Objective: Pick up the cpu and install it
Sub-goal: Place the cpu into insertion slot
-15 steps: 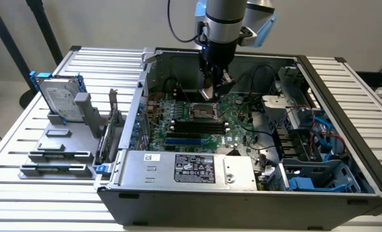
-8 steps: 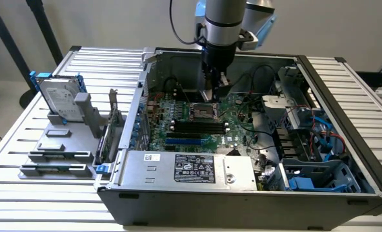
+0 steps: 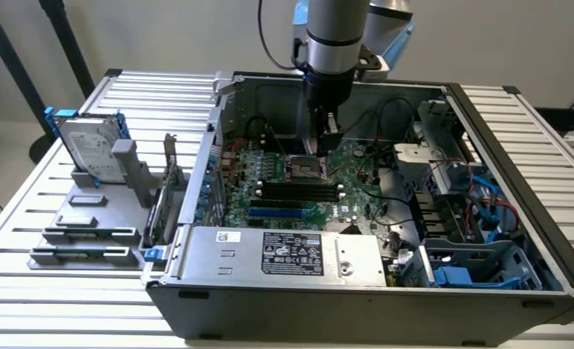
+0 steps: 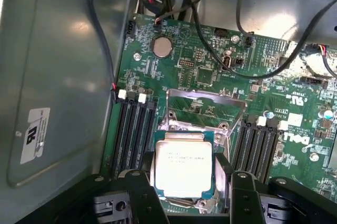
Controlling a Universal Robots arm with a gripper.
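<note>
Wrist view footage is centred on the cpu [image 4: 183, 167], a small square chip with a silver-grey metal top and printed lettering. It is seen over the processor socket of a green motherboard [image 4: 210, 71]. The end effector [image 4: 185, 182] is closed around it, with one black finger [image 4: 145, 192] set against one edge of the chip and the other finger against the opposite edge, so the cpu is pinched between them. Whether the chip is already seated in the socket or is held just above it cannot be told from this angle. The socket's metal load plate [image 4: 206, 109] is swung open and stands just beyond the chip. Black memory slots [image 4: 131, 129] are found on one side of the socket, and a second bank lies on the other side. A round coin battery [image 4: 162, 47] is mounted farther up the board, and black cables [image 4: 100, 34] are draped across the board.

From the exterior view, the arm is seen reaching straight down into an open computer case [image 3: 519, 218], with the end effector [image 3: 318, 149] lowered to the middle of the board. A grey power supply [image 3: 287, 251] is fitted along the case's near edge. On the slatted tabletop [image 3: 16, 291], toward the exterior view's left and well apart from the case, a silver hard drive [image 3: 91, 149] with a blue frame is propped upright in a grey holder.
</note>
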